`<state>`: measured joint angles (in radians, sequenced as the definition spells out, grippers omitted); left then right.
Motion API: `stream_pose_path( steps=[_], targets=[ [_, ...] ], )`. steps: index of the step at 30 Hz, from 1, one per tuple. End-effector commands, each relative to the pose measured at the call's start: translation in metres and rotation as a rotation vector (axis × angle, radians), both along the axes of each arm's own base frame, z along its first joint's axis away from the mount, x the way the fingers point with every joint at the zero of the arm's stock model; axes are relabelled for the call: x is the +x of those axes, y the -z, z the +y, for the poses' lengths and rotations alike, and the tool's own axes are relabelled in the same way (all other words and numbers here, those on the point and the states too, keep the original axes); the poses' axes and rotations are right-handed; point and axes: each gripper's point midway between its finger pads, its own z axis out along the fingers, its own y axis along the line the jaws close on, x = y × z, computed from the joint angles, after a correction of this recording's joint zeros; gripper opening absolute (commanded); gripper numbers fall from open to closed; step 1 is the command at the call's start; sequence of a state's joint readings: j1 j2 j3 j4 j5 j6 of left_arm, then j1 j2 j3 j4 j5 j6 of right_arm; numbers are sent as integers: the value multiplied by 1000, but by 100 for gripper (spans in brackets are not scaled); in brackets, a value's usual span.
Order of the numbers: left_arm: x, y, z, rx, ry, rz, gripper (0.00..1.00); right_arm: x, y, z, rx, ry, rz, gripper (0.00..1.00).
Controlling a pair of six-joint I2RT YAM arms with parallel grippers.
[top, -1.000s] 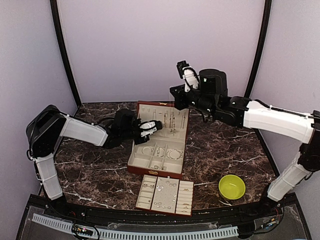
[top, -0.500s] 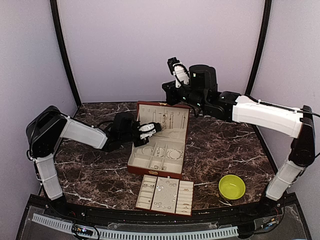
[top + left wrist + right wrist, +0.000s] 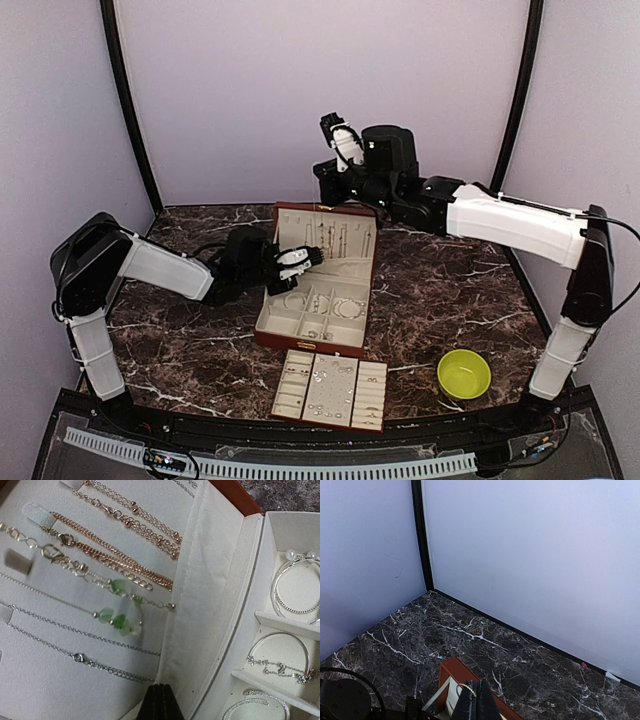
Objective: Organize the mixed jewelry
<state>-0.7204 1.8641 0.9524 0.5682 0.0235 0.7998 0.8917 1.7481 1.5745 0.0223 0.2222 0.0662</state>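
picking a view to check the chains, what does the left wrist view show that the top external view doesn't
Only the left wrist view: fine detail, with gold-coloured chains and a thin chain with green stones lying on the lid lining. Only the top external view: the round yellow-green bowl, the cream-lined compartment tray and the right claw held high. Both: the reddish-brown box with cream lining and the shut left claw.
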Motion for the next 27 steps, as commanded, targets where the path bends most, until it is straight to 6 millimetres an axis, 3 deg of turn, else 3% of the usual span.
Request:
stream_pose_path(
  steps=[1, 9, 21, 27],
  targets=[
    [-15, 3, 2, 15, 16, 35, 0, 6, -19, 2, 28, 4, -35, 0],
    [-16, 3, 1, 15, 15, 30, 0, 11, -15, 8, 16, 4, -33, 0],
    [-16, 1, 0, 13, 17, 25, 0, 18, 11, 11, -31, 24, -11, 0],
    [-17, 2, 0, 15, 18, 27, 0, 23, 3, 10, -23, 48, -27, 0]
  ],
)
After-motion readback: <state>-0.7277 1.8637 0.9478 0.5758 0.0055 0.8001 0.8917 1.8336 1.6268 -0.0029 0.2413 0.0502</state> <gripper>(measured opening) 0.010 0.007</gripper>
